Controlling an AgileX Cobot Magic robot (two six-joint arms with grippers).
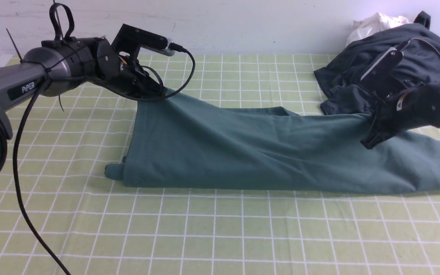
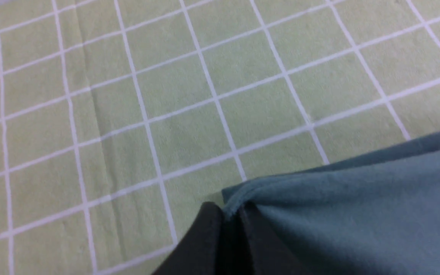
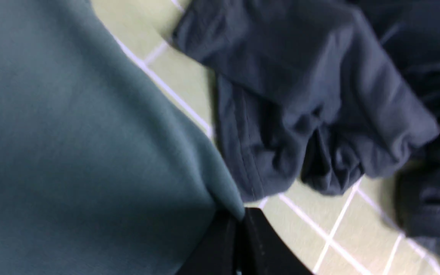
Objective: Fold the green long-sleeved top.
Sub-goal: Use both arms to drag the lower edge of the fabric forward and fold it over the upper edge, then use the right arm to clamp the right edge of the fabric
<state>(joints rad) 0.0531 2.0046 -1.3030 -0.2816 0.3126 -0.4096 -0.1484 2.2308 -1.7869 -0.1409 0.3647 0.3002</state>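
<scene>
The green long-sleeved top [image 1: 243, 149] lies stretched across the checked tablecloth as a long teal-green band, with a cuffed sleeve end poking out at its front left. My left gripper [image 1: 159, 91] is shut on the top's far left corner [image 2: 239, 194], its dark fingers [image 2: 204, 236] pinching the hemmed edge. My right gripper [image 1: 372, 137] is shut on the top's far right edge [image 3: 224, 198], lifted a little off the cloth. In the right wrist view the green fabric [image 3: 71, 133] fills one side, running into the closed black fingers [image 3: 258, 244].
A dark charcoal-grey garment [image 1: 380, 61] is heaped at the back right, right behind my right arm, with a small white cloth [image 1: 372, 23] behind it by the wall. The green-and-white checked tablecloth [image 1: 220, 236] covers the table.
</scene>
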